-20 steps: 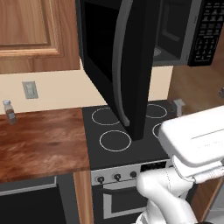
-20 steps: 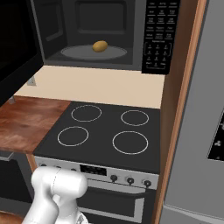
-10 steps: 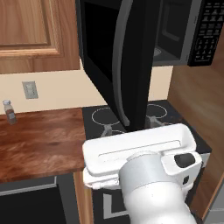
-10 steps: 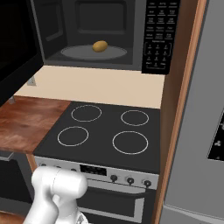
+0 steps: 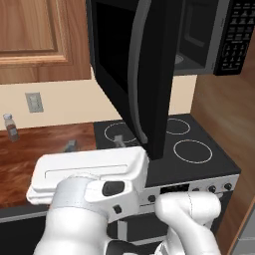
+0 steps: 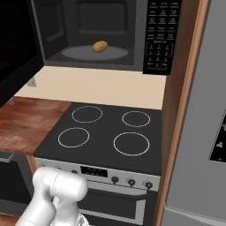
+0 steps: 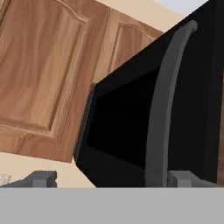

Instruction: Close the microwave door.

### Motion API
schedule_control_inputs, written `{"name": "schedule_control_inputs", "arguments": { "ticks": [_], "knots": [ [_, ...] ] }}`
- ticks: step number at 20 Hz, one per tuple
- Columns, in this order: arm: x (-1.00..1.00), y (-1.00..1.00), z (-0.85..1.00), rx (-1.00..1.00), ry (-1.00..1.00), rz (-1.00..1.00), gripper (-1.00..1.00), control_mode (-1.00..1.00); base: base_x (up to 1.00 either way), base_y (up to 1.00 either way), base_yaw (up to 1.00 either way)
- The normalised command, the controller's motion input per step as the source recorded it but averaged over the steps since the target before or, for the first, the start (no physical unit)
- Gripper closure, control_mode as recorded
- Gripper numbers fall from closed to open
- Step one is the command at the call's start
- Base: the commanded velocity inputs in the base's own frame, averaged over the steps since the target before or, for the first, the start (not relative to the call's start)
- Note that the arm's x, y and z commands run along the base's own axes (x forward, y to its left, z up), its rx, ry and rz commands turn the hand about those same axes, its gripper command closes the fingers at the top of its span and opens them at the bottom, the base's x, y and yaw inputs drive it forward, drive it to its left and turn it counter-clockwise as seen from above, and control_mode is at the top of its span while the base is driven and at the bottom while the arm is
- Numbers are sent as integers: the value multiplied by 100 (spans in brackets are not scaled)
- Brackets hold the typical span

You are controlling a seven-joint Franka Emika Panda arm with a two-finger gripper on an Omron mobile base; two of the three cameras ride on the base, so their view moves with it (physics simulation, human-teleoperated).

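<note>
The microwave door (image 5: 119, 64) stands swung wide open, a glossy black panel with a long curved grey handle (image 5: 138, 74). It also shows at the left edge of the right base view as a microwave door (image 6: 15, 44). The microwave (image 6: 110, 33) has an open grey cavity with a potato (image 6: 100, 46) on its turntable and a keypad (image 6: 161, 37) on its right. My gripper (image 5: 94, 144) hangs low in front of the door, below its bottom edge, open with nothing between its fingers. In the hand view my gripper (image 7: 113, 179) looks up at the microwave door (image 7: 127, 127) and its handle (image 7: 164, 109).
A black stovetop (image 6: 110, 132) with white rings lies below the microwave, with oven knobs along its front. A wooden counter (image 5: 35, 154) stretches left, holding a small shaker (image 5: 10, 127). Wooden cabinets (image 7: 43, 74) hang left of the door. A grey fridge (image 6: 207, 110) stands at the right.
My hand has swung from the right side of the left base view across the stove to the left, and now sits under the open door. The door has not moved.
</note>
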Motion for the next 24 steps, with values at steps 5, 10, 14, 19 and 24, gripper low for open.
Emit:
{"name": "schedule_control_inputs", "arguments": {
  "ticks": [5, 10, 14, 19, 24],
  "knots": [
    [46, 4, -28, -4, 0, -35, -100, -100, 0, 0, 0],
    [79, -21, -1, -3, 1, -32, -100, -100, 0, 0, 0],
    [99, -35, 0, -5, 3, -27, -100, -100, 0, 0, 0],
    [68, -51, 0, -2, 1, -24, -100, -100, 0, 0, 0],
    [42, -82, 0, 0, 0, -25, -100, -100, 0, 0, 0]
  ]
}}
